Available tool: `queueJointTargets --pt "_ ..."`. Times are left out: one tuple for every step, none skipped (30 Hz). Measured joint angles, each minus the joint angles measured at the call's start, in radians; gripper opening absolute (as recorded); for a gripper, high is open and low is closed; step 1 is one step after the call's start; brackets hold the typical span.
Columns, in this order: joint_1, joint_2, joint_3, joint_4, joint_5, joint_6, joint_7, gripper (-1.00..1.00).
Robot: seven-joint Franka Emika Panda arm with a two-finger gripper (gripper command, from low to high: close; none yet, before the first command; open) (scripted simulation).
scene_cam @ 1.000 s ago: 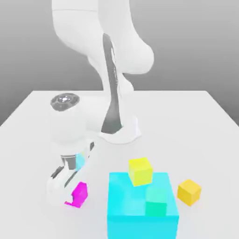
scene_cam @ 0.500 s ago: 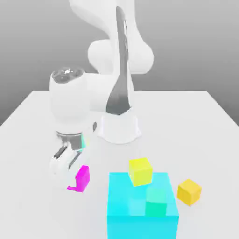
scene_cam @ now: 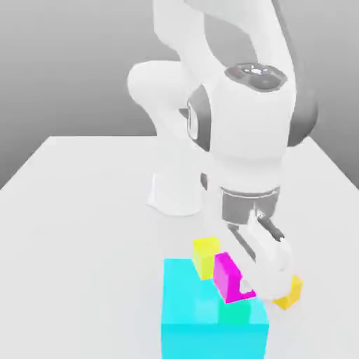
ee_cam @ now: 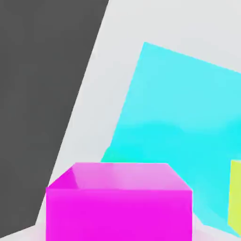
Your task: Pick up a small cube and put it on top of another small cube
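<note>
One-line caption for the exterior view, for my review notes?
Gripper brings pink cube over big cyan block, beside yellow cube.

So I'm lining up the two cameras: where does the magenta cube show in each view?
Exterior view: magenta cube low and right of centre, over the big cyan block, beside the gripper.
Hand view: magenta cube fills the lower middle.
Shared landmark: the big cyan block, just behind or under the cube in both.

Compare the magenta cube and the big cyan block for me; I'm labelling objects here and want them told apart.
Colour: the magenta cube is pink, the big cyan block cyan. Size: the cube is far smaller than the block. Place: the cube sits above the block's top, between the gripper fingers; the block rests on the table. Both are plain boxes.
</note>
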Motion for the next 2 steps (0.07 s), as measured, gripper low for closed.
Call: queueJointTargets --pt "0.000 0.000 0.000 0.000 0.000 0.000 0.000 1.00" --pt "0.000 0.000 0.000 0.000 0.000 0.000 0.000 1.00"
